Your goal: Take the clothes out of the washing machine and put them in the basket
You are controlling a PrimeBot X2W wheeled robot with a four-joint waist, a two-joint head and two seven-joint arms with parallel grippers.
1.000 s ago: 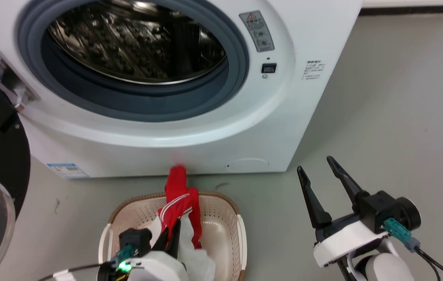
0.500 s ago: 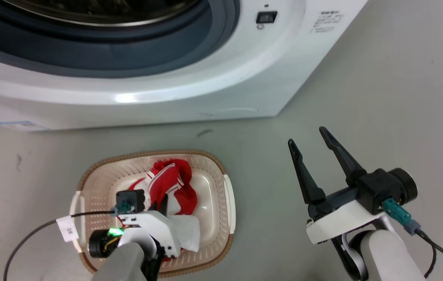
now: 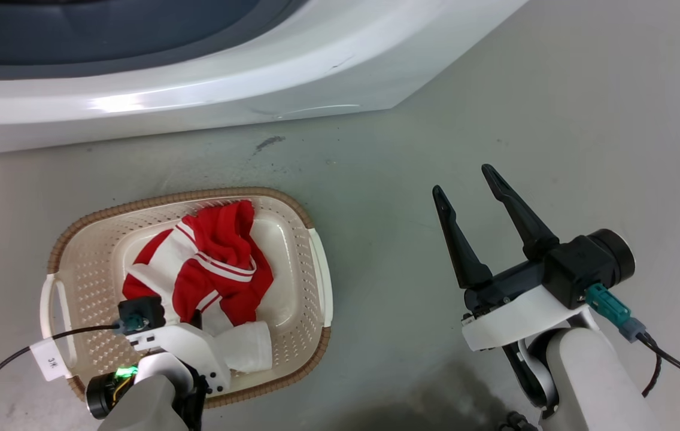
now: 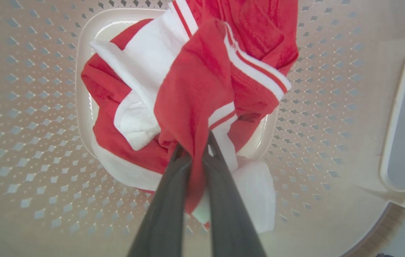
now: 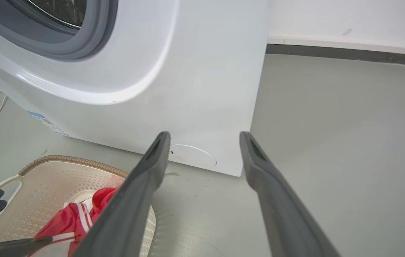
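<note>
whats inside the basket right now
The clothes, red with white stripes, lie bunched inside the basket, pinched by the left gripper. They hide much of its floor.

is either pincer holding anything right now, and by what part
The left pincer is shut on a bunched red fold of the clothes, which lie in the basket. The right pincer is open and holds nothing.
</note>
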